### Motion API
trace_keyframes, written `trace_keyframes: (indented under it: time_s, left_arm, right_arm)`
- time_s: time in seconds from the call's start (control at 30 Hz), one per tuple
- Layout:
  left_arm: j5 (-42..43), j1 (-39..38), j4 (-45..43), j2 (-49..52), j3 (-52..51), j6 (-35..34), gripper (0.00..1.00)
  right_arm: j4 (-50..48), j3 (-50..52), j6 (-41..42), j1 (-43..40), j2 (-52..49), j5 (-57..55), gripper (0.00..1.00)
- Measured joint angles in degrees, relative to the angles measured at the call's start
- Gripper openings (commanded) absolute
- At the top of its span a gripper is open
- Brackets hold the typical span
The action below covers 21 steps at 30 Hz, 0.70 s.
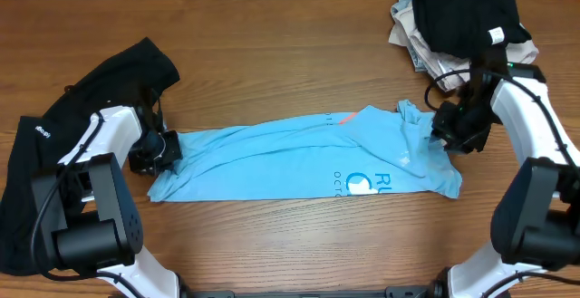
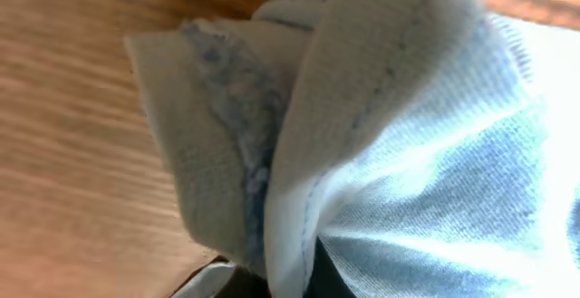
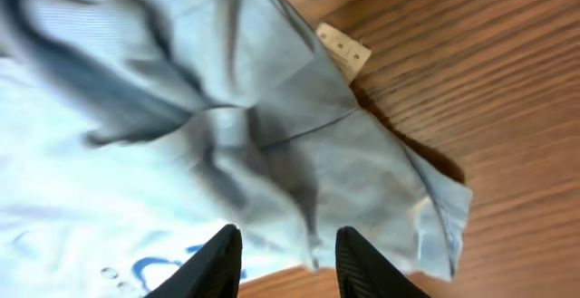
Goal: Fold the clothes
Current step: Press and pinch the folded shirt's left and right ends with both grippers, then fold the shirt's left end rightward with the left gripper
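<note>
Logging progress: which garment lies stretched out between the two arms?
The light-blue T-shirt, spread lengthwise mid-table; the black garment lies bunched at the left edge and the black-and-beige pile sits far right.

- We count one blue T-shirt.
- We count one loose black garment.
- We count one pile of clothes, black over beige; we cannot count the pieces in it.
- We count two arms: left arm, right arm.
- We count one table.

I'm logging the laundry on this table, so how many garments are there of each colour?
light-blue T-shirt: 1
black garments: 2, this one at the left and one atop the far-right pile
beige garments under that one: at least 1, layers unclear
Total: at least 4
</note>
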State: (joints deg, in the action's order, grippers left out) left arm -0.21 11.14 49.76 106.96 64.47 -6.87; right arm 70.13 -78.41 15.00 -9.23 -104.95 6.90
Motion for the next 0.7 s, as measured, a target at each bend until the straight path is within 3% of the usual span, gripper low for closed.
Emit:
trace_keyframes:
  time_s: [0.2, 0.47, 0.7]
  left_arm:
    - [-6.51, 1.40, 11.17, 0.17, 3.41, -0.46, 0.04]
    - [-9.84, 2.54, 26.01, 0.46, 24.90, -1.14, 0.04]
    - [-6.38, -6.10, 31.26, 0.46, 30.67, -1.70, 0.04]
  right_arm:
    - [2.89, -2.69, 0.00, 0.02, 3.30, 0.46, 0.38]
    - [4.22, -3.02, -0.02, 0.02, 4.13, 0.81, 0.38]
    - [4.04, -3.02, -0.04, 0.02, 4.13, 0.81, 0.39]
